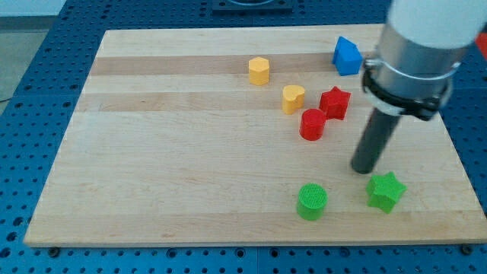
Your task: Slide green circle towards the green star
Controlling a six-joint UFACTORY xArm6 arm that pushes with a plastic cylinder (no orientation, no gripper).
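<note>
The green circle (311, 202) is sitting near the board's bottom edge, with the green star (386, 191) lying close to its right. The bare rod's tip (364, 169), holding nothing, is moving just to the upper left of the star, probably needing to circle leftward behind the circle

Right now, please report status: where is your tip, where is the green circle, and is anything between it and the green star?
My tip just to the upper left of the green star, to the upper right of the green circle. Circle and star apart. Nothing between them.
</note>
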